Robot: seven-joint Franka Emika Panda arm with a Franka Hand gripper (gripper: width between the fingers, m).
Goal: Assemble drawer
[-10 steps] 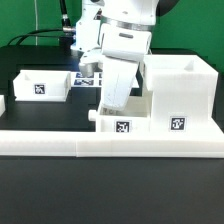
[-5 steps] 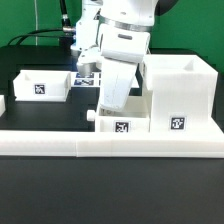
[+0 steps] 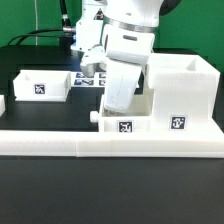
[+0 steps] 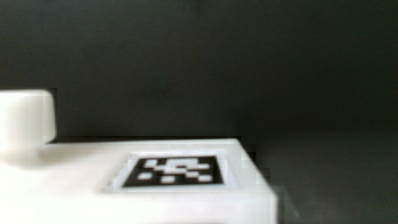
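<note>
A small white tray (image 3: 122,124) with a round knob (image 3: 96,117) on its end toward the exterior view's left stands just behind the long low wall. Its other end is at the tall white casing (image 3: 182,92). My gripper (image 3: 118,106) reaches down onto this tray. Its fingertips are hidden behind the tray's wall, and it seems shut on that wall. The wrist view shows a white tagged face of the tray (image 4: 178,172) very close, and no fingers. A second tray (image 3: 42,85) stands apart at the exterior view's left.
The long low white L-shaped wall (image 3: 110,146) runs along the front of the parts. The marker board (image 3: 92,79) lies behind the arm. A small white piece (image 3: 2,104) shows at the exterior view's left edge. The tray's blurred white knob (image 4: 23,120) stands beside the tagged face.
The arm and the small tray have shifted a little toward the exterior view's right, toward the casing. The second tray has not moved; the casing's top has shifted slightly to the right.
</note>
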